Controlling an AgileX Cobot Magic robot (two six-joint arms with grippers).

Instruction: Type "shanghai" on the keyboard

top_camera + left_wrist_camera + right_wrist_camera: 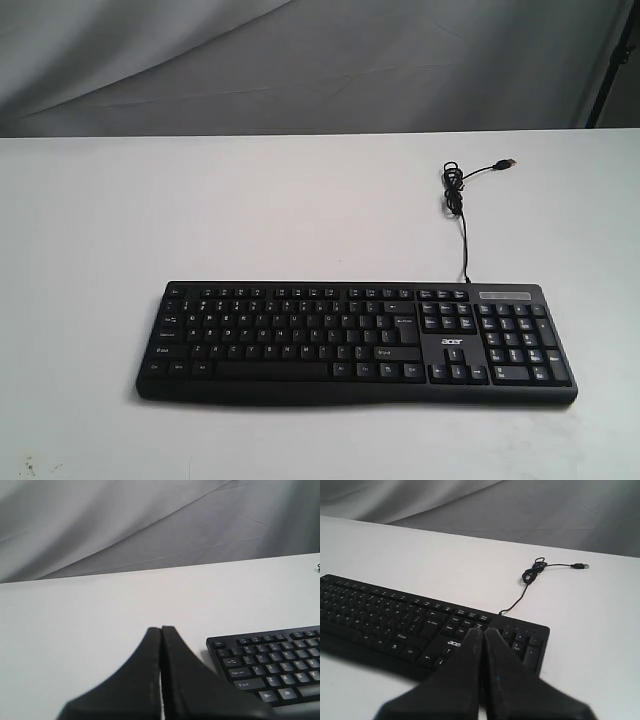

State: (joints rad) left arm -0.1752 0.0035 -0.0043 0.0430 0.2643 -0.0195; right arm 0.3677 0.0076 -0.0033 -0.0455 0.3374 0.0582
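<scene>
Exterior view: one keyboard (355, 340) lies flat on the white table (100, 220). Its one USB cable (462, 215) trails away loosely coiled and unplugged, which I judge keeps it clear of the keys. Neither gripper shows here, so nothing can be placed against them.

Left wrist view: the left gripper (161, 628) has its two fingers pressed together, holding nothing. That is probably so they make one narrow tip for poking single keys. The keyboard's Esc and Caps Lock end lies ahead of the tip and inboard, apart from it.

Right wrist view: the right gripper (483, 629) is likewise pinched closed and empty. Its tip is near the acer logo and arrow keys, though held well above them, not touching. The letter keys lie inboard, and the cable is well beyond.
</scene>
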